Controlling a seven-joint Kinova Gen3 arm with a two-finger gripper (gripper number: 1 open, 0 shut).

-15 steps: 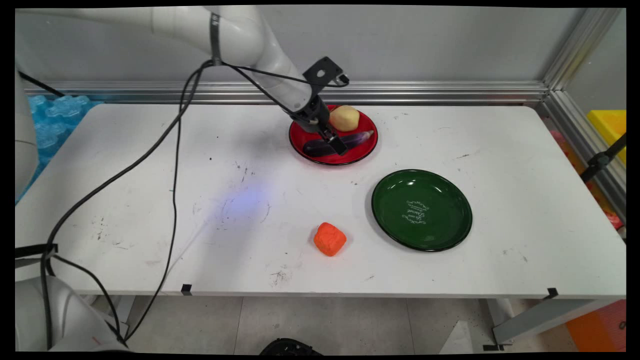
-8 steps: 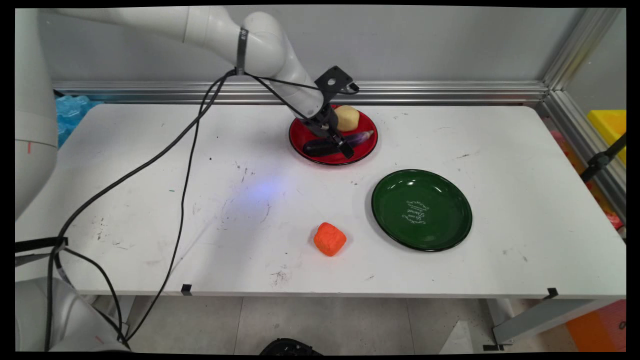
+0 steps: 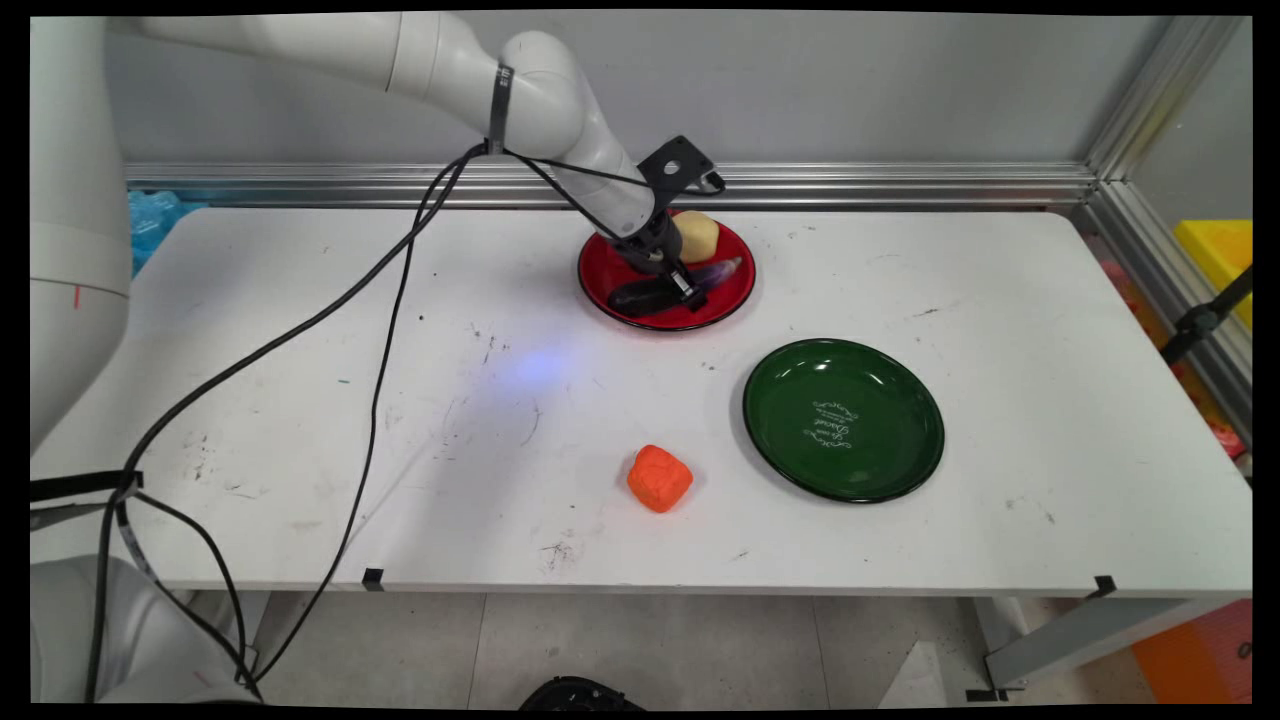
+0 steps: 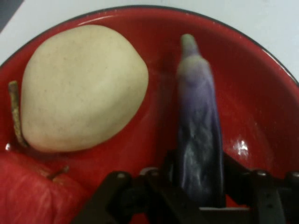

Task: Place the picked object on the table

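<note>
Here, hand (image 4: 198, 186) partly hides clamped eggplant (image 4: 198, 126).

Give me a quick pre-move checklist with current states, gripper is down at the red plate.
1. Gripper astride the eggplant: ok.
2. Fingers shut firmly on the eggplant: cannot tell.
3. Eggplant still lying on the red plate: ok.
4. Pear apart from the eggplant: ok.
5. Red fruit beside the pear, clear of the gripper: ok.
6. Green plate holds nothing: ok.
</note>
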